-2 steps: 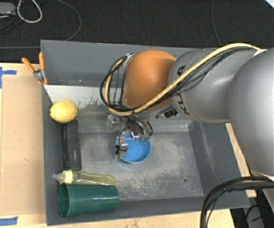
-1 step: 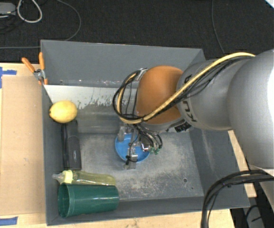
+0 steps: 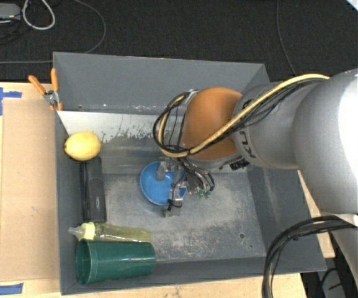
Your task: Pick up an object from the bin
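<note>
1. Our tool point(image 3: 174, 198) sits at the right rim of the blue round dish point(image 3: 151, 184) in the middle of the bin point(image 3: 253, 228); a rim offers purchase, we judge;
2. Released or clenched, we cannot tell; the lemon point(image 3: 82, 146) lies well apart.

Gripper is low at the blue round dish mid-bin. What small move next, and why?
Probably ease straight down a little onto the rim: the gripper hangs at the right edge of the round blue dish, and the yellow lemon and dark green cup lie well clear to the view's left.
</note>
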You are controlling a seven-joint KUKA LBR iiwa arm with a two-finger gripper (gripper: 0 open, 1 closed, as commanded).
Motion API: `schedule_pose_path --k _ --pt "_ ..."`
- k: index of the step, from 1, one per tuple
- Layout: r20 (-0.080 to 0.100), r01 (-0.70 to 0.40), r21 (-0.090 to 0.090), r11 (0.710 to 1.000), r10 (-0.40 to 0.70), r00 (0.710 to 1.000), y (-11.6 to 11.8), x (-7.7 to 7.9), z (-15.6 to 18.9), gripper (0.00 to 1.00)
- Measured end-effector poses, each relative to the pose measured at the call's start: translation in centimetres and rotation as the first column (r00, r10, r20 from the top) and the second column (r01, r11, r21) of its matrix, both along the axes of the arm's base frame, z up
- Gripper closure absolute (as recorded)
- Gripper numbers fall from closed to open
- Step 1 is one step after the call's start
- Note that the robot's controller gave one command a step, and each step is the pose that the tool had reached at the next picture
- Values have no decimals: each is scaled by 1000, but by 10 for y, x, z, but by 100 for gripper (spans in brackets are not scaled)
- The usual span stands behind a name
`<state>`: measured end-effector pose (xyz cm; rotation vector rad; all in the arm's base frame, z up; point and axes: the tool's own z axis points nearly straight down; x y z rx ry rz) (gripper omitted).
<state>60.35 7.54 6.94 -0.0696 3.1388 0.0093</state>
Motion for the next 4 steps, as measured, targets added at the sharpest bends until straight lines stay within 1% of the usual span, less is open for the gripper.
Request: schedule_pose_path --k 1,2,3,4 --pt "-13 -48 -4 999 48 999 0 -20 0 100" --pt "-13 -48 -4 999 48 999 0 -20 1 100" --pt "-20 -45 -5 999 45 999 -1 -23 41 100" --pt "-25 -43 -5 999 43 999 0 -24 95 100"
